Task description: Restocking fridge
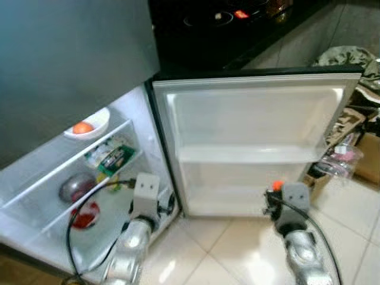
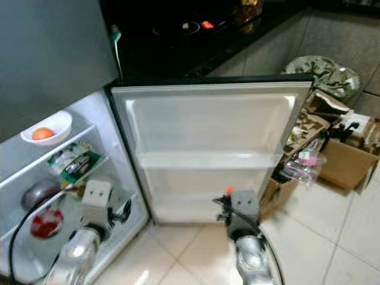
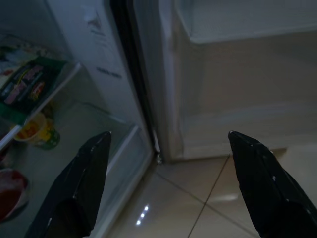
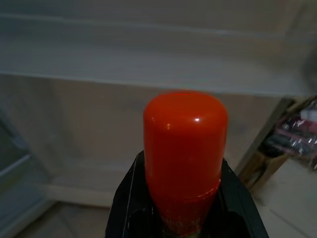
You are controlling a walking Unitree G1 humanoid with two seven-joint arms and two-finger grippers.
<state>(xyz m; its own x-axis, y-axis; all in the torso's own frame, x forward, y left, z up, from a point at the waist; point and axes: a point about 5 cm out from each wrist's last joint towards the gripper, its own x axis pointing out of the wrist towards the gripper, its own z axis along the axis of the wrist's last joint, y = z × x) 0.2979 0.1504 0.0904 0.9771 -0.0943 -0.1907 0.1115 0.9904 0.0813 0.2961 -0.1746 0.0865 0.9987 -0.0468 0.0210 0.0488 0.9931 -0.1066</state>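
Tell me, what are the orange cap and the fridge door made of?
The cap in the right gripper looks like smooth, glossy plastic: it carries a small bright highlight. The door lining seems moulded white plastic with a dull sheen, its shelves formed in one piece. Neither can be confirmed by look alone.

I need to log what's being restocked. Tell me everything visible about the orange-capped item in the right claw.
The orange-capped item looks like a bottle or can with a smooth, glossy, rounded plastic cap. Below the cap is a red band with faint print, too dark to read. The right claw grips it on both sides, with the cap pointing at the open fridge door and its bare shelves.
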